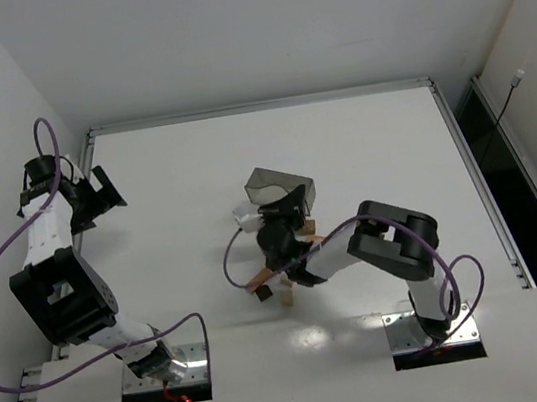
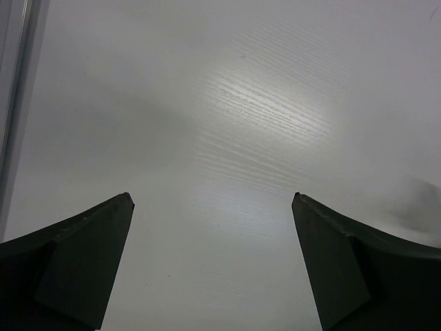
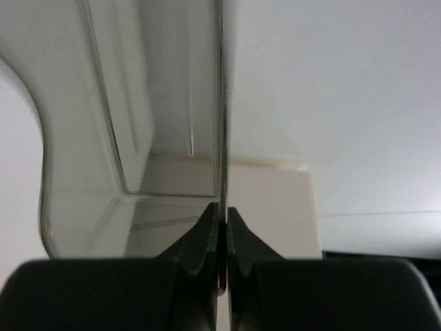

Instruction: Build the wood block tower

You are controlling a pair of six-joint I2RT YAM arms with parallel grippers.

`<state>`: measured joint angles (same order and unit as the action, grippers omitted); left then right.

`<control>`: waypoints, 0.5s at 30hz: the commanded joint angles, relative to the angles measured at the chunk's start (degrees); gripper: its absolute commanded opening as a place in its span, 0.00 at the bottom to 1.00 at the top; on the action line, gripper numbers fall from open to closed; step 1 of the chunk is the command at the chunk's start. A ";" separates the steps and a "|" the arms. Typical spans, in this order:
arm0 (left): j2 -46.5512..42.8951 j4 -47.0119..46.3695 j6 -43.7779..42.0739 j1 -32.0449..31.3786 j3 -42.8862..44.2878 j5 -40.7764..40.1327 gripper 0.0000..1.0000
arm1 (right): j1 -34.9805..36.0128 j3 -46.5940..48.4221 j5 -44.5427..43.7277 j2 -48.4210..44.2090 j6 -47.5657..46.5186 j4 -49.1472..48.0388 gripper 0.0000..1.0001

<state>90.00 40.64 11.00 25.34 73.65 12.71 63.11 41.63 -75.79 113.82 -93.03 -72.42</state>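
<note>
A few small wood blocks lie loose under my right arm in the top view: a tan bar (image 1: 258, 284) with a dark block at its end, a light tan piece (image 1: 287, 297), and another tan piece (image 1: 310, 227) by the wrist. No standing tower shows. My right gripper (image 1: 288, 210) is shut on the thin side wall (image 3: 222, 103) of the translucent grey bin (image 1: 281, 185); in the right wrist view the jaws (image 3: 222, 214) pinch that wall edge-on. My left gripper (image 1: 100, 191) is open and empty at the far left; its wrist view (image 2: 213, 200) shows only bare table.
The white table's metal rim (image 1: 89, 147) runs just left of my left gripper. My right arm's wrist (image 1: 395, 233) and purple cable (image 1: 231, 257) lie over the blocks, hiding some of them.
</note>
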 commanded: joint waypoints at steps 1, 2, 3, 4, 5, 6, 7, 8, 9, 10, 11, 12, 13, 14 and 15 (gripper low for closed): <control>-2.54 -1.27 -1.51 -1.26 0.27 0.30 1.00 | -6.32 14.81 -3.59 -6.40 46.40 48.79 0.00; -2.54 -1.27 -1.51 -2.31 0.27 0.30 1.00 | -7.64 22.63 6.52 -7.55 65.16 74.88 0.00; -3.07 -1.27 -2.03 -2.32 0.27 -0.31 1.00 | -9.83 31.15 12.62 -4.34 77.35 92.11 0.00; -3.07 -1.27 -2.04 -3.01 0.27 -1.10 1.00 | -13.42 43.76 18.86 -1.26 84.35 109.95 0.00; -3.77 -1.27 -2.04 -3.71 0.27 -1.63 1.00 | -14.76 48.59 21.45 1.64 91.21 115.35 0.00; -3.78 -1.88 -2.65 -3.72 0.27 -1.64 1.00 | -16.25 51.51 23.82 3.32 93.10 117.92 0.00; -4.30 -1.88 -2.66 -3.72 0.27 -2.16 1.00 | -18.09 54.76 28.37 4.03 94.08 119.43 0.00; -4.30 -1.88 -2.66 -3.72 -0.25 -2.16 1.00 | -20.55 55.49 35.38 4.04 94.09 120.23 0.00; -4.30 -1.88 -3.26 -3.72 -0.26 -2.16 1.00 | -21.44 56.36 36.58 3.52 94.09 121.02 0.00; -4.30 -1.88 -3.27 -4.24 -0.26 -2.16 1.00 | -22.41 56.98 40.94 3.51 94.09 121.55 0.00; -4.30 -1.88 -3.27 -4.25 -0.26 -2.16 1.00 | -25.81 57.77 44.20 3.51 94.09 123.03 0.00; -4.30 -1.88 -3.27 -4.25 -0.26 -2.16 1.00 | -27.67 58.39 46.50 3.51 94.09 123.05 0.00; -4.30 -1.88 -3.27 -4.25 0.26 -1.55 1.00 | -29.61 59.09 51.13 3.51 94.09 123.74 0.00; -3.69 -1.88 -3.27 -4.25 0.27 -1.55 1.00 | -34.32 59.79 53.70 3.51 94.09 124.80 0.00; -3.69 -1.88 -3.27 -4.25 0.27 -1.55 1.00 | -36.81 61.19 57.56 4.12 94.09 124.81 0.00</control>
<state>87.68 40.12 8.38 21.41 73.65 11.09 32.69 98.65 -32.67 117.47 -5.21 42.81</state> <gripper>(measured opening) 0.996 0.009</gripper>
